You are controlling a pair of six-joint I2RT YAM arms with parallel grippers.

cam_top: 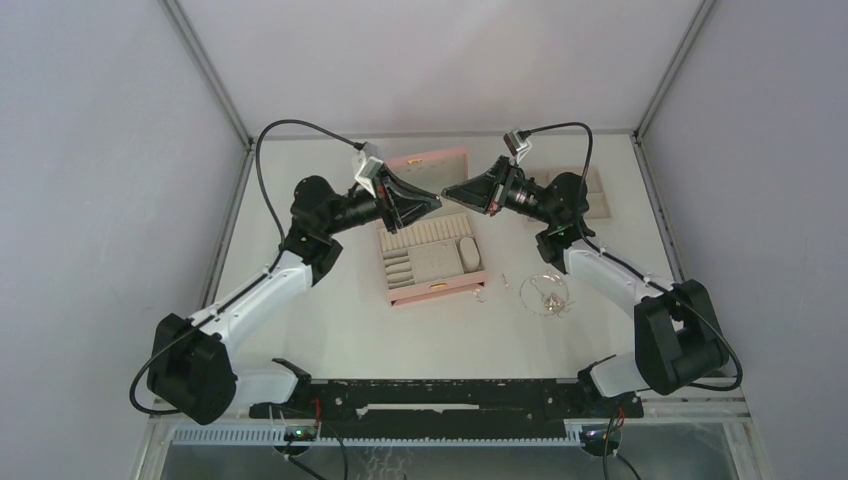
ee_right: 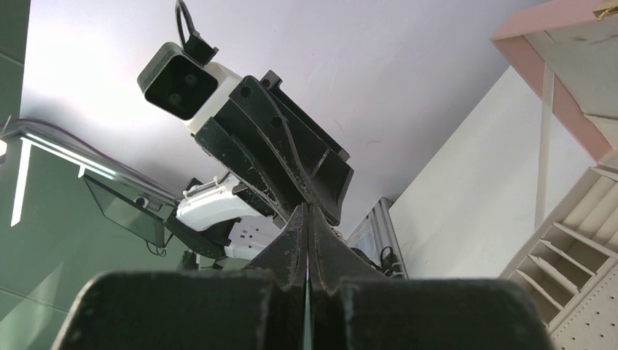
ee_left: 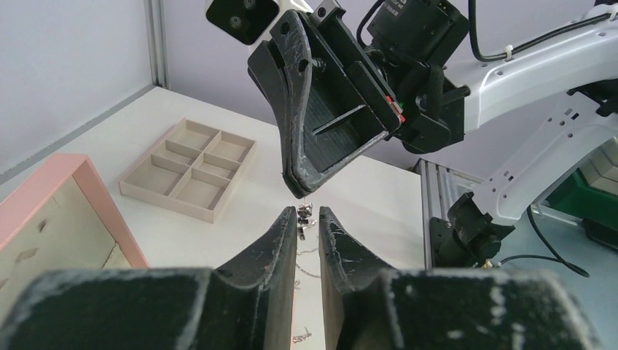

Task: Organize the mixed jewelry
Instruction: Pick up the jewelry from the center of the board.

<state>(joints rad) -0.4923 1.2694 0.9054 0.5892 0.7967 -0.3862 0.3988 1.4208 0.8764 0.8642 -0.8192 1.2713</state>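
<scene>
**A:** What is found nearest, in front of the pink box [cam_top: 440,290]?

**B:** A thin chain necklace [cam_top: 545,293] lies looped on the bench [cam_top: 330,320], just right of the box's near corner. A few small bits [cam_top: 480,296] are scattered along the box's front.

**A:** And higher up?

**B:** Both pincers are held tip to tip, raised over the box's far part. The right pincer [ee_left: 298,189] is closed, and a small silver piece [ee_left: 306,214] hangs from its tips by a thin wire. The left pincer [ee_left: 307,219] is set narrowly apart around that piece; whether it is pinched cannot be told. A hand-over is judged likely, so that the piece may be re-gripped for placing.

**A:** What is in the way?

**B:** Little room is left between the tips. The raised lid [cam_top: 430,160] stands behind the box, and the beige compartment tray [ee_left: 164,203], beyond the box to the right, is partly covered by the right arm from overhead.
</scene>
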